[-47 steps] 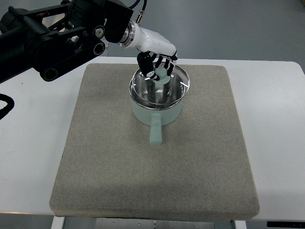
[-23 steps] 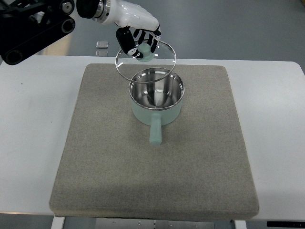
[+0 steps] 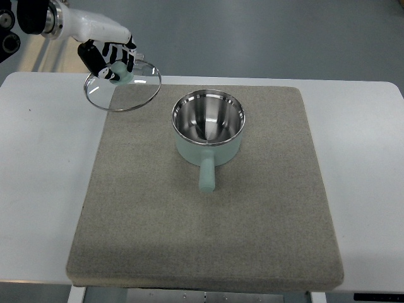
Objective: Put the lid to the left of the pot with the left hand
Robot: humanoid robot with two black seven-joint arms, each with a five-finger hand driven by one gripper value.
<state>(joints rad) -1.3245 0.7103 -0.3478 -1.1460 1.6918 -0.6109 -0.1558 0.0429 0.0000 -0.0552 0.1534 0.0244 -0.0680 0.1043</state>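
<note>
Since a second ago I have lifted the lid (image 3: 123, 85) off the pot (image 3: 208, 129) and carried it well away toward my arm's side, so the pot now stands open with its steel inside bare. My left hand (image 3: 108, 55) has its fingers (image 3: 118, 52) curled round the pale green knob (image 3: 121, 72), and the glass disc hangs below and just ahead of my palm, tilted a little and apparently clear of the surface, though how high I cannot tell. It sits over the far corner of the grey mat (image 3: 158, 240), partly above the white table (image 3: 38, 158).

What the next move turns on is that the pot lies off to the side of my hand away from my arm and somewhat nearer to me, with its handle (image 3: 206, 175) pointing straight back toward me. The lid is therefore already on the correct side of it. I judge that lowering it here, perhaps drawing it a little toward me to sit level with the pot, would finish the job. My right arm is out of sight.
</note>
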